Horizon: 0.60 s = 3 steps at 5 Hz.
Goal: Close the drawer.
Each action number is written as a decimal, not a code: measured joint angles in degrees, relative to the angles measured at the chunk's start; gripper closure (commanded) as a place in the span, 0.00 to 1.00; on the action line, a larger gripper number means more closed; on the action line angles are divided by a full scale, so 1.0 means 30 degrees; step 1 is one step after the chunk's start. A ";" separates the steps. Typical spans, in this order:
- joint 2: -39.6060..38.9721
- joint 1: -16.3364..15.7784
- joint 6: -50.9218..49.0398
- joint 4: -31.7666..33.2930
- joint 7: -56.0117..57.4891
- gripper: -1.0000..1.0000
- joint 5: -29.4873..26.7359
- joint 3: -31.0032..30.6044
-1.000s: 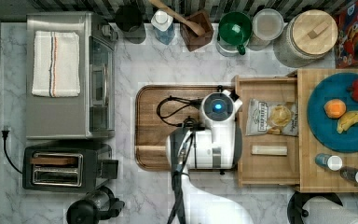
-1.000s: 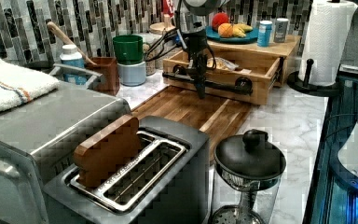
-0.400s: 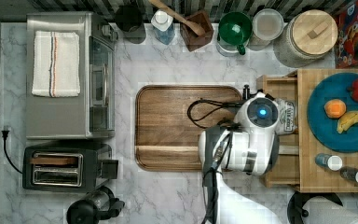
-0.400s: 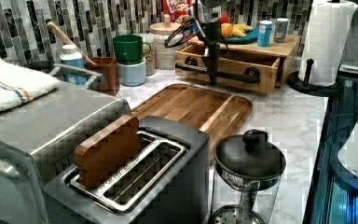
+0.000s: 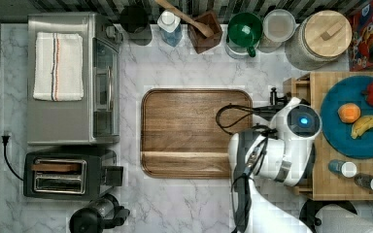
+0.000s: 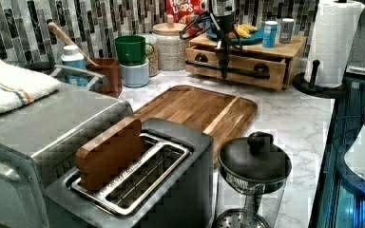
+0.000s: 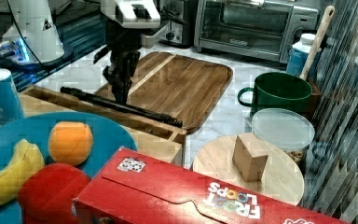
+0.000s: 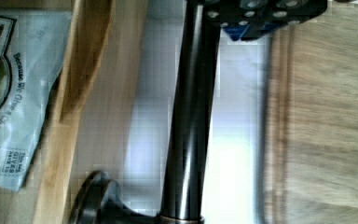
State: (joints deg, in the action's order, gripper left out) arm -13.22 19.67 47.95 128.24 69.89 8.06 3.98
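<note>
Marble counter (image 5: 184,204) hasn't changed, and the big dark brown rounded-corner wooden board (image 5: 194,131) sits mid-counter as before. What has changed is the light wood drawer (image 5: 298,88), over by the counter's edge on the top view's right. A second ago it stuck way out over the board with a snack bag in plain sight. Now it's slid nearly all the way under the butcher-block top (image 5: 320,184) with the blue plate (image 5: 335,131). So I'd say the close is almost done, with just a last little push left.

The white arm's end effector (image 6: 223,71) is right down at the long black bar handle (image 6: 247,71). I honestly can't tell if it's clamped on the bar or just pressing on it.

From the left view the drawer front still sticks out a bit. The right view agrees: a strip of drawer rim (image 7: 135,122) pokes out behind the handle. The wrist view backs that up, since a slice of the white printed bag (image 8: 14,93) is visible inside.
</note>
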 measured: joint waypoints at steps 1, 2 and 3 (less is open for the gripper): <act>-0.0662 0.0653 0.0000 -0.0933 0.1138 1.00 -0.0086 0.0281; -0.1222 0.1296 0.0047 -0.1641 0.1996 1.00 -0.0089 0.0275; -0.1380 0.1240 -0.0821 -0.2126 0.2108 1.00 0.0156 0.0161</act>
State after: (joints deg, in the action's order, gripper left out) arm -17.36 23.39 45.49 121.87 76.21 8.53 4.47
